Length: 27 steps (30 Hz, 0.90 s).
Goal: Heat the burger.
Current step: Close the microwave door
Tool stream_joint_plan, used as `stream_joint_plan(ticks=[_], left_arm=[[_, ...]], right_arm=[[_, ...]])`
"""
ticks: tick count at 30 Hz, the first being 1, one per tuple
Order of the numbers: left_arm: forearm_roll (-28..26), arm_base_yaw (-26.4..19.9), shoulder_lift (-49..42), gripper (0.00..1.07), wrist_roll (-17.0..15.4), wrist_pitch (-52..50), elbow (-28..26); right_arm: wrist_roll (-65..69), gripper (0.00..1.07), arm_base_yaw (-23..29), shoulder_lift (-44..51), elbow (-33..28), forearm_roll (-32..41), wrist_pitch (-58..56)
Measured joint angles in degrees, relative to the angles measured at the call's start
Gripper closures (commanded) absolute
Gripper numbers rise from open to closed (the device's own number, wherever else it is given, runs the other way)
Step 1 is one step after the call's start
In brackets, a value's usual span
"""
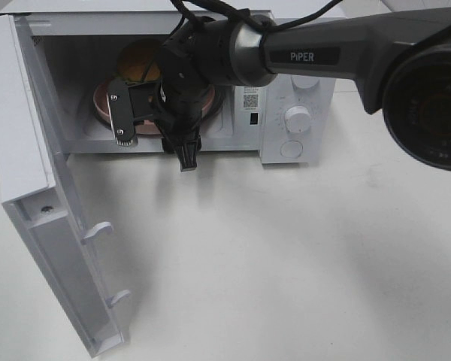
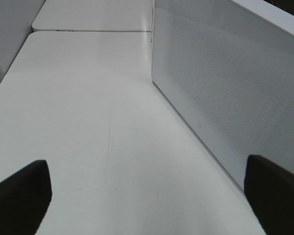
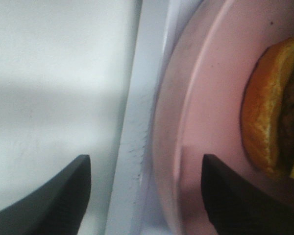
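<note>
While my right arm (image 1: 323, 56) stretches in from the right across the front of the microwave (image 1: 308, 94), it blocks a good part of the open cavity from the high camera. The door (image 1: 30, 128) stands swung wide on the left. Its free edge comes out toward the near side of the surface (image 1: 286, 263), and two latch hooks (image 1: 98, 229) stick out of it. Right of the cavity is the control panel with its white dial (image 1: 298, 118).

Now inside: the pink plate (image 1: 98, 101) lies on the cavity floor, and the burger (image 1: 139, 64) sits on that plate toward the far side, its golden bun peeking out behind my wrist.

My right tool (image 1: 154, 135) hangs at the mouth of the cavity, over the near rim of the plate. Up close, its fingers (image 3: 54, 200) are spread apart with the plate's rim running between them. One is out over the white beside the plate, clear of the rim, and the other is over the pink. Nothing is pinched. The burger is near that second finger, but I can't see any contact.

My left tool (image 2: 147, 196) is out of the high camera's sight. From its own wrist it sits low over bare surface beside the door's dotted panel, fingertips as wide apart as they go, with nothing between them.
</note>
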<state>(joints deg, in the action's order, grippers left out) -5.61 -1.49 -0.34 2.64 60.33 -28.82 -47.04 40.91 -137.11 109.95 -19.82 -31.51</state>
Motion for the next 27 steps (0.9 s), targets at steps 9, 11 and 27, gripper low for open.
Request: stream_joint_plan(ticks=[9,11,27], left_arm=[[0.0,0.0,0.0,0.07,0.0,0.0,0.0],[0.0,0.0,0.0,0.07,0.0,0.0,0.0],[0.0,0.0,0.0,0.07,0.0,0.0,0.0]], right_arm=[[0.23,0.33,0.0,9.68,-13.24,0.06,5.27],[0.23,0.33,0.0,12.15,-16.44,0.06,6.76],[4.93,0.33,0.0,29.97,-39.08,0.06,11.06]])
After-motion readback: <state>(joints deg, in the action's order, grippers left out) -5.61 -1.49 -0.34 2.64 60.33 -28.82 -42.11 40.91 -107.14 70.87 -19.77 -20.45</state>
